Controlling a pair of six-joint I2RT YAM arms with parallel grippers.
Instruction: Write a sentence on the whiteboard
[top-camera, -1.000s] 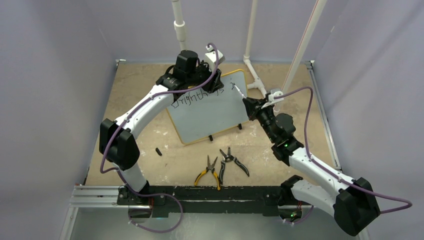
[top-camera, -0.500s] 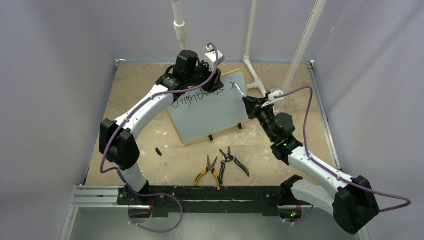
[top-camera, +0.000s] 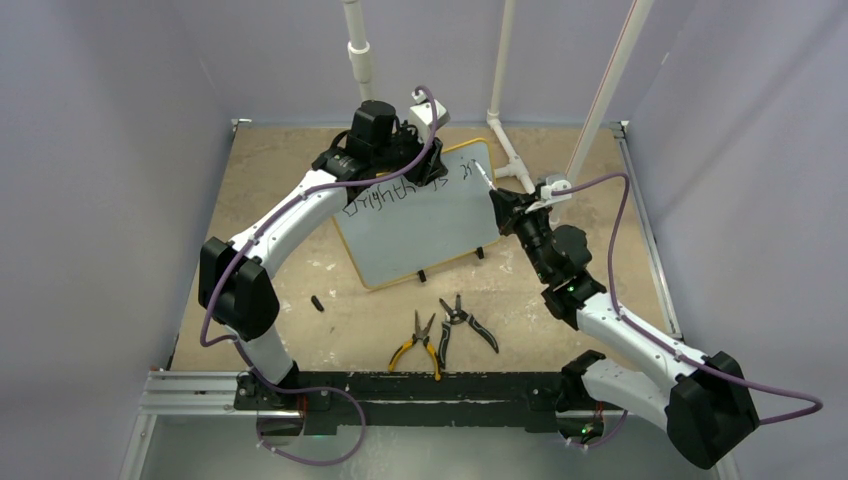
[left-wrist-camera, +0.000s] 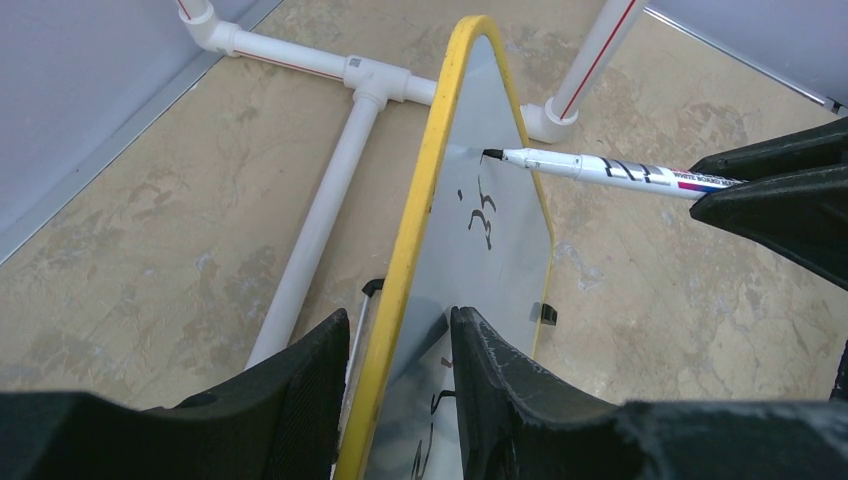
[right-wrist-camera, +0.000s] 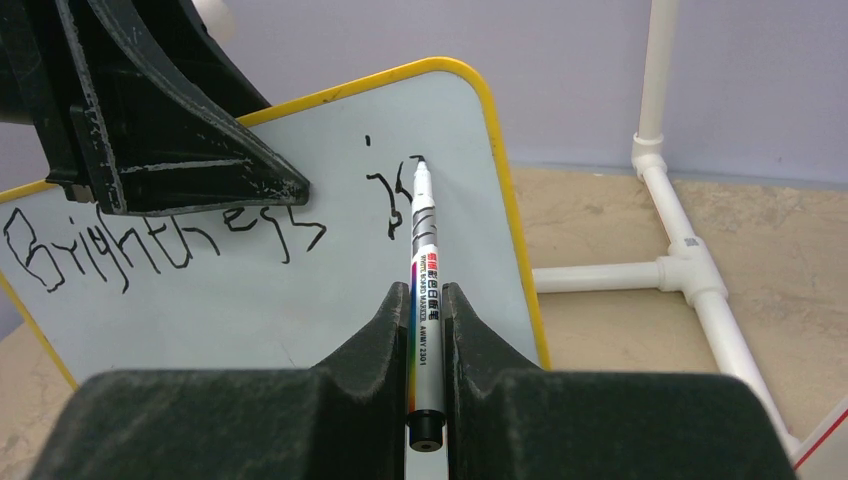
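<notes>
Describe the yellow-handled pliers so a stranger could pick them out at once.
Start at the whiteboard standing in the middle of the table. On the table just in front of its near edge lie two pliers side by side. Take the left pair: its handles are yellow, while the pair to its right is all black.

whiteboard (top-camera: 420, 225) stands tilted mid-counter, walling off the lane between the 2 arms. left hand (left-wrist-camera: 400, 330) straddles its top rim, right hand (right-wrist-camera: 427, 300) with marker (right-wrist-camera: 424, 250) fills its right side. white pipe frame (top-camera: 512, 160) crowds the far right. yellow-handled pliers (top-camera: 418, 342), black-handled pliers (top-camera: 468, 323) and a small black piece (top-camera: 317, 302) sit on the near counter (top-camera: 270, 170); far left and right strips lie open.
</notes>
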